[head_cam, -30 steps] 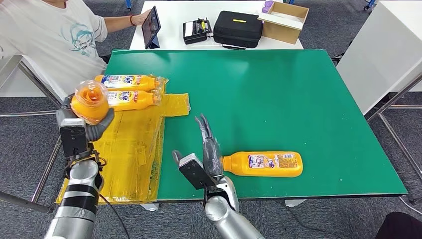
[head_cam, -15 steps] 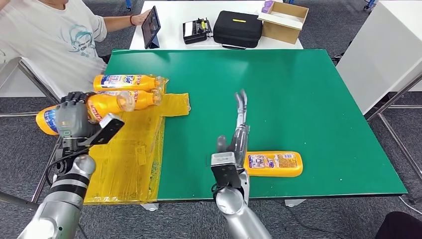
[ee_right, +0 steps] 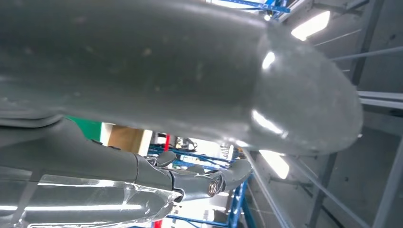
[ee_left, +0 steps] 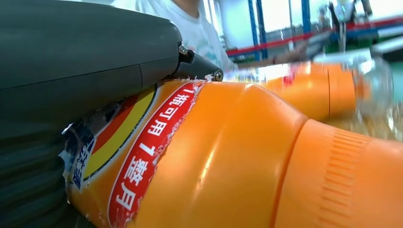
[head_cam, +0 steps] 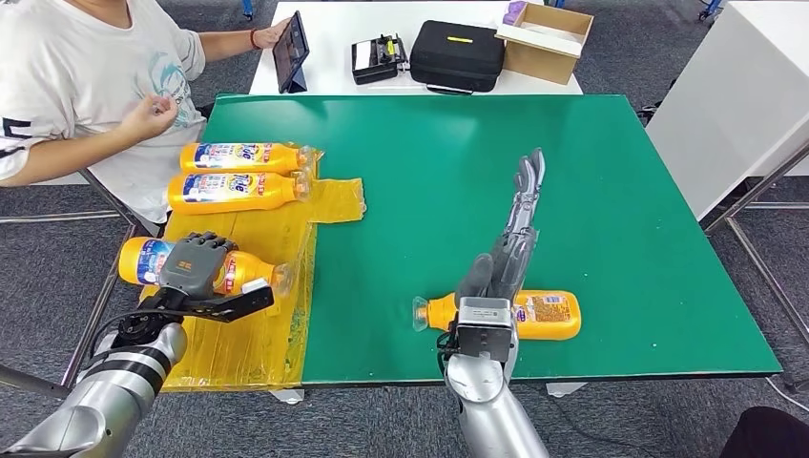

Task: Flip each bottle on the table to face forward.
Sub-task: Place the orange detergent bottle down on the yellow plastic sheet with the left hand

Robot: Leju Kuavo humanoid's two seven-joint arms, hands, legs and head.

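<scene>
- Green table top [head_cam: 572, 191] mid-frame, yellow sheet [head_cam: 267, 286] hanging over its left edge; person [head_cam: 86, 76] seated upper left, white desk with black case [head_cam: 456, 54] and cardboard box [head_cam: 546, 40] along the top.
- Left hand [head_cam: 194, 266] now low at left of frame, still a little above the yellow sheet with third bottle [head_cam: 153, 262] held flat under it; a second ago held up, cap end toward camera.
- Fingers wrapped over the bottle's middle, label partly showing, cap end pointing right. Left wrist view confirms: grip on orange body, torn label right at the fingers.
- Two bottles [head_cam: 243, 174] already lined up above it on the sheet, labels up, untouched.
- Right hand [head_cam: 506, 262] swung up and to the right over the last second; fingers straight, spread, empty, raised above the last bottle [head_cam: 534, 315].
- Last bottle lower centre, lying flat on the green, cap left, same spot throughout.
- Read: third bottle as good as placed, release pending; last bottle next.
</scene>
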